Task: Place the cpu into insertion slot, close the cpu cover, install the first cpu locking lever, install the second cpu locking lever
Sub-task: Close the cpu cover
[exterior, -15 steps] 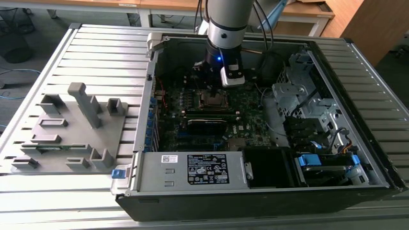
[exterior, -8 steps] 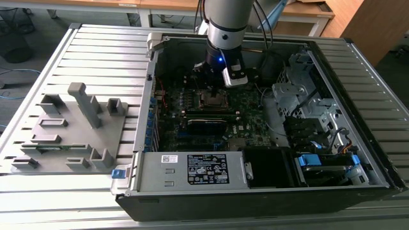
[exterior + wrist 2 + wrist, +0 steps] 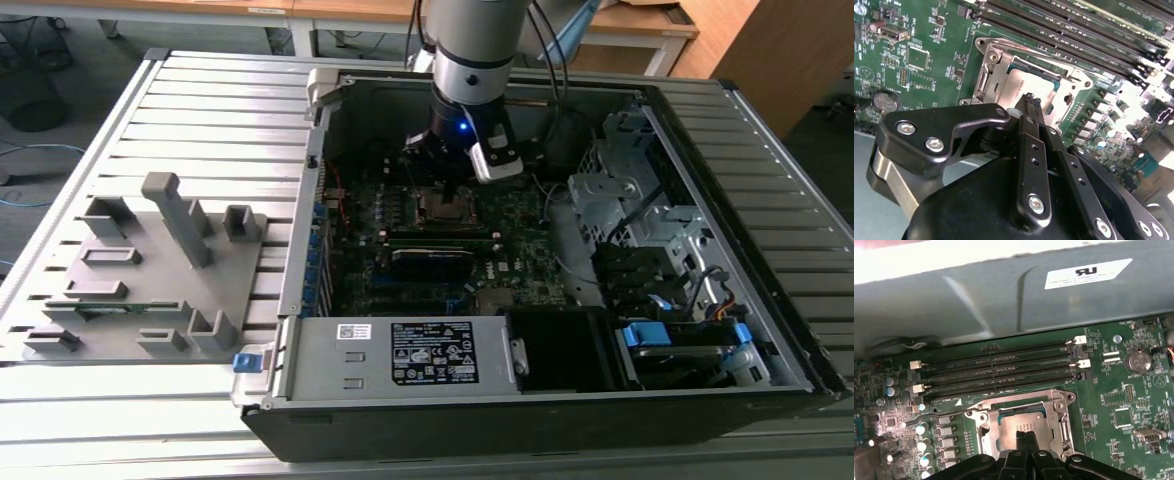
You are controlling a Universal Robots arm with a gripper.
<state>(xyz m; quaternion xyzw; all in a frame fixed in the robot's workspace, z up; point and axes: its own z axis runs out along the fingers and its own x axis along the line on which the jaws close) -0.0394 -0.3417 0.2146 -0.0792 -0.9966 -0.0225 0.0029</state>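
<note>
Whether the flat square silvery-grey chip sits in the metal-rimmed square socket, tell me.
Yes, the first wrist view shows the chip lying inside the socket.

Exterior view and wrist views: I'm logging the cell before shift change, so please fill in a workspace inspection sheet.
Surface: slatted metal table carrying an open computer case.
Job's things: cpu seated in the insertion slot; cpu cover lying flat around it.
Clutter: grey fixture tray on the exterior view's left.
Grippers: gripper shut, empty, tips over the cpu.
Cables: black cables beside the arm.
Surroundings: wooden desks behind.
</note>
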